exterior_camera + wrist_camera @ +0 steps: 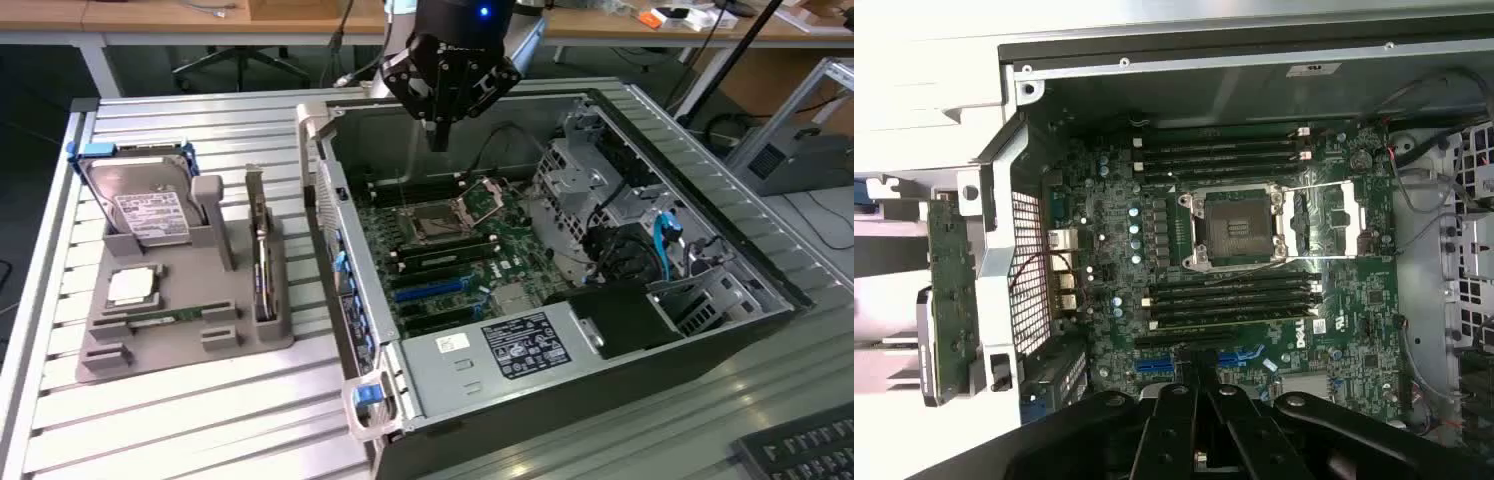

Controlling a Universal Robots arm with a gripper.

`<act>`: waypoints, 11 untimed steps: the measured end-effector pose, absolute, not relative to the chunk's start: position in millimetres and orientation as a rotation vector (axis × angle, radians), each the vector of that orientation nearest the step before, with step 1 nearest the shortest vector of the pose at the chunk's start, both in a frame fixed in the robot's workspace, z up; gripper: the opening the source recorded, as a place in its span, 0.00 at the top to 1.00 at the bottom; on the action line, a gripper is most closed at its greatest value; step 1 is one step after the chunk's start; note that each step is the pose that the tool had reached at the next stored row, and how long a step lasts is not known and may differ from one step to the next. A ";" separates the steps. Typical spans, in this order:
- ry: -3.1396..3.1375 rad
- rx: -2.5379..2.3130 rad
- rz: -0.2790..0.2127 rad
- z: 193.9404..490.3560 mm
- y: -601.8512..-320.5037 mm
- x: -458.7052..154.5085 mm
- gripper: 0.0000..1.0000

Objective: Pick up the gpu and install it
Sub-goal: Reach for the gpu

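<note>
The gpu stands on edge in a slot of the grey holder, on the exterior view's left; it is a thin card with a green board. In the wrist view the gpu is a green strip outside the case wall. My gripper hangs over the far end of the open computer case, well away from the card. Its black fingers are pressed together, shut on nothing, above the motherboard near the processor socket.
The holder also carries a silver hard drive, a processor chip and a memory stick. Inside the case are an open processor socket, a grey power supply and drive cages. A keyboard lies at the near right.
</note>
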State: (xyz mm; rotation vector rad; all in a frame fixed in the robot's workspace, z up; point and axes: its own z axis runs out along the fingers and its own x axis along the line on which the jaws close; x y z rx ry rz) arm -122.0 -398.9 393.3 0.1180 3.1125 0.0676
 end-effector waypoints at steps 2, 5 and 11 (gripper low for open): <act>3.112 0.118 0.068 393.3 -398.9 -122.7 0.89; 3.113 0.118 0.068 393.3 -398.9 -123.9 0.89; 3.112 0.118 0.068 393.3 -398.9 -126.1 0.89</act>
